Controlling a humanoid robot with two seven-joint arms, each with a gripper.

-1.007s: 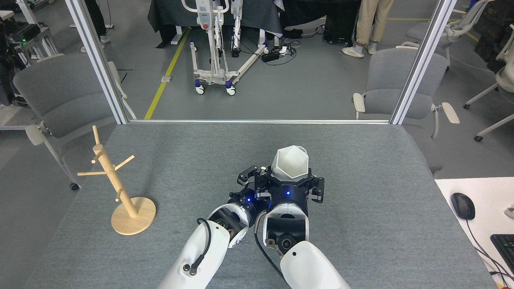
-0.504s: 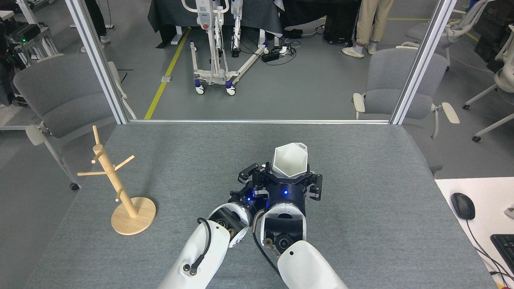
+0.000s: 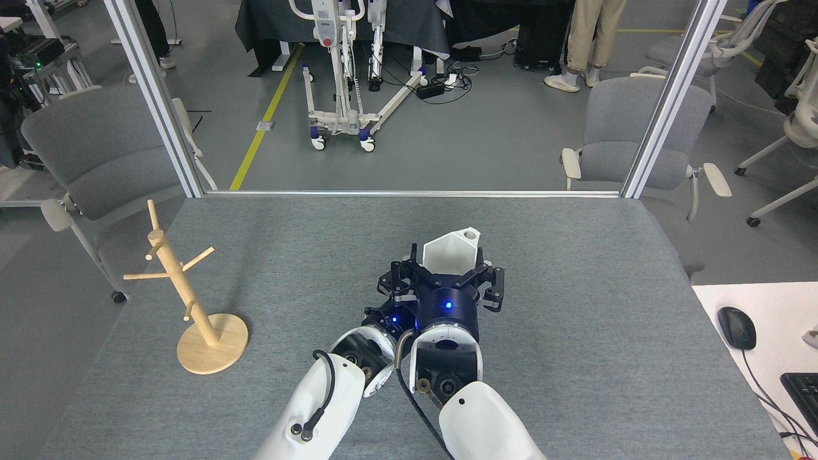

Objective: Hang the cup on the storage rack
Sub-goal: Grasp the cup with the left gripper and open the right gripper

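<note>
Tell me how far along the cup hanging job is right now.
Early. The cup sits mid-table between the fingers of the right tool, which looks open, so its grip is not closed on the cup. The left tool is crowded alongside; its state is unclear. The rack stands at the left with every peg bare. Carrying the cup across and hooking it on is left.

Grey chairs (image 3: 96,153), mouse (image 3: 736,327), keyboard (image 3: 804,391) at right.

Cup (image 3: 450,250) lower half was hidden behind right hand (image 3: 447,281); left hand (image 3: 397,284) mostly blocked, grip unclear. Keyboard (image 3: 804,391) was cut off at right edge.
</note>
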